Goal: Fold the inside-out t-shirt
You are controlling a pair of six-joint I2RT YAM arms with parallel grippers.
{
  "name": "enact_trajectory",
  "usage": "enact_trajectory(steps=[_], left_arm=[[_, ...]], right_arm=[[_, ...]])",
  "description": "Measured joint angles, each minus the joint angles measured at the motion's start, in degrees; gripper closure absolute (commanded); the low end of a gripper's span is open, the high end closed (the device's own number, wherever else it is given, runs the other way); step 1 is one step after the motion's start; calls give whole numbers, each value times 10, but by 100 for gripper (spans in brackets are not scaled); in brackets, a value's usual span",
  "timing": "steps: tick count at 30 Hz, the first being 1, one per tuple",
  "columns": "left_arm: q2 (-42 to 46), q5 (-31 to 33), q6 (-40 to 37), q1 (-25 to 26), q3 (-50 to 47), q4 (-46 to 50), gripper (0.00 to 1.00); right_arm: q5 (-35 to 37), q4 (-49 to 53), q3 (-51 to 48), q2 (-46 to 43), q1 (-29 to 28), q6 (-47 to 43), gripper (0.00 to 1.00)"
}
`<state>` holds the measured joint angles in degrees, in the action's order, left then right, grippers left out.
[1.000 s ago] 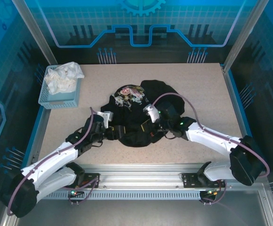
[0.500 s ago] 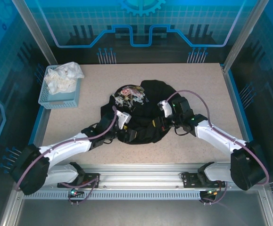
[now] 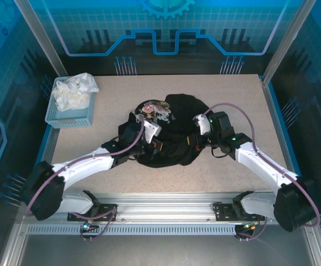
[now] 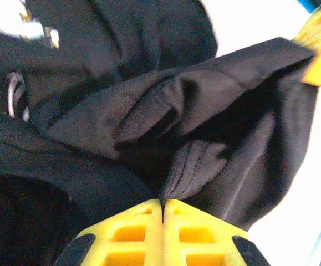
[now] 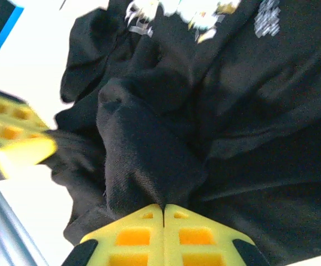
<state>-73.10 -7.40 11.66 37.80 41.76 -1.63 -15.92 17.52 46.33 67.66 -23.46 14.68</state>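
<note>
The inside-out t-shirt (image 3: 174,119) lies crumpled in a black heap mid-table, its pink-white print (image 3: 154,109) showing at the far left of the heap. My left gripper (image 3: 157,146) sits at the heap's near left. In the left wrist view it (image 4: 163,200) is shut, with a ridge of black fabric (image 4: 196,166) pinched between the yellow tips. My right gripper (image 3: 193,141) is at the heap's near right. The right wrist view shows it (image 5: 164,206) shut on a raised fold of the shirt (image 5: 143,160). Fabric stretches between the two grippers.
A light blue basket (image 3: 57,114) holding a white cloth (image 3: 74,91) stands at the table's back left. Metal frame posts rise at the far corners, and a rail (image 3: 166,213) runs along the near edge.
My left arm reached right and forward onto the shirt, and its gripper closed on the fabric. My right gripper, still shut, drew its fold to the right and farther back.
</note>
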Motion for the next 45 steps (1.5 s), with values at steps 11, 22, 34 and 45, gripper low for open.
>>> enact_trajectory(steps=[11,22,34,45], left_arm=[[187,2,84,-26,28,-39,100],[176,30,94,-26,-8,-30,100],[173,-49,90,38,-150,-25,100],[140,-51,90,57,-180,-20,100]], right_arm=[[77,11,90,-96,7,-49,100],[106,12,-6,-89,7,-16,96],[141,-1,-146,-118,-43,68,52],[177,-9,-56,35,-139,34,30]])
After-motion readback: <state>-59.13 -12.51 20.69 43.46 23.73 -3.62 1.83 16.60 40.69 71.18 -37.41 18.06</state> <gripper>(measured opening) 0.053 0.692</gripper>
